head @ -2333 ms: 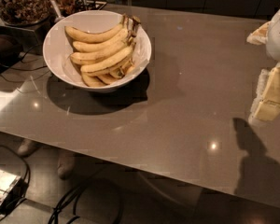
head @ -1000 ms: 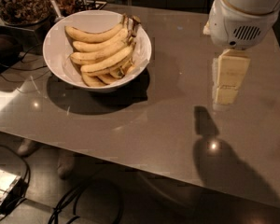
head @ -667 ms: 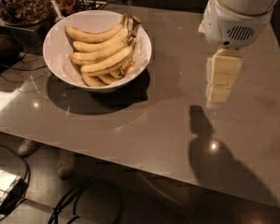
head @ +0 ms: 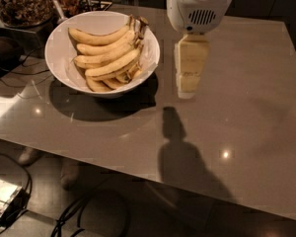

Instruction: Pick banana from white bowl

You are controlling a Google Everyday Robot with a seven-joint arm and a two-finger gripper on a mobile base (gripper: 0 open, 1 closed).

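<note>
Leftward the hand [head: 187,87] had slid to upper centre, beside the white bowl [head: 57,46]; open or closed, I couldn't tell; banana [head: 96,37] lay ungrasped.

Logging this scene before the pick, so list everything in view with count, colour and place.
white bowl: one, glossy white, table's far left.
bananas: roughly six, yellow, brownish ends, in the white bowl.
table: one, glossy grey-brown, fills most of the view.
jar: one, dark clear, brown bits inside, top left behind the bowl.
cables: a few, black, floor at lower left.
gripper: one, cream, above the table just right of the white bowl, below the white wrist housing.
</note>
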